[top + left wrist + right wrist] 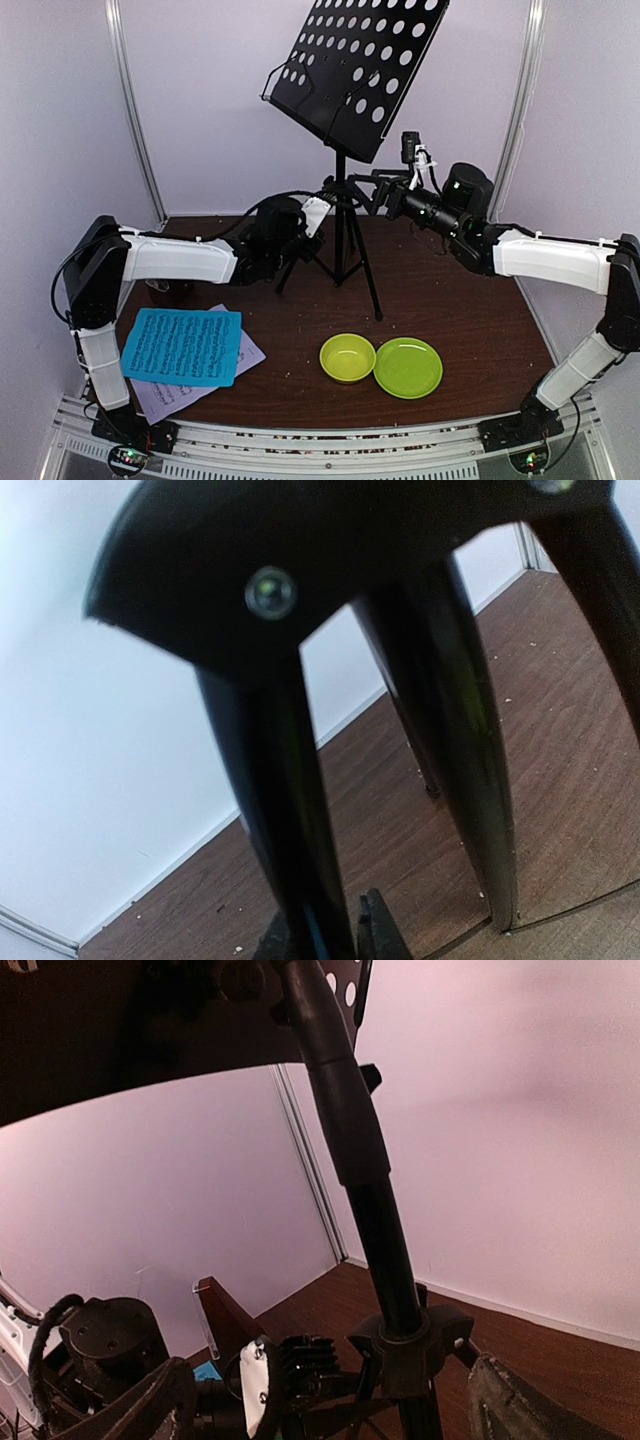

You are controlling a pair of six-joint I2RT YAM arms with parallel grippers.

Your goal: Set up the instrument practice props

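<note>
1. Where the wood-grain surface (300, 330) reaches its near-left corner, I see the blue sheet (185, 345) lying flat over the pale sheet (165, 398). Both look thin, limp and light, so I'd pinch each by a free corner.
2. Just beyond them stands the metronome (228, 1322), a small brown wooden wedge under a clear cover, partly hidden by my left arm (180, 258). I'd take it low on its flat sides, since the cover looks slick.
3. That arm's jaws are down at a leg of the stand (352, 68), but I cannot tell whether they are closed on it.
4. The stand sits centre-back, with stiff black metal tubes, a tripod foot and a tilted perforated desk on top. I judge it top-heavy and easy to tip, so it is best held on the pole near the leg collar.
5. The bowl (347, 357) and plate (407, 367), smooth and glossy, sit near the front with their rims seemingly touching.
6. My right arm (545, 252) has its jaws spread wide either side of the pole, gripping nothing.
</note>
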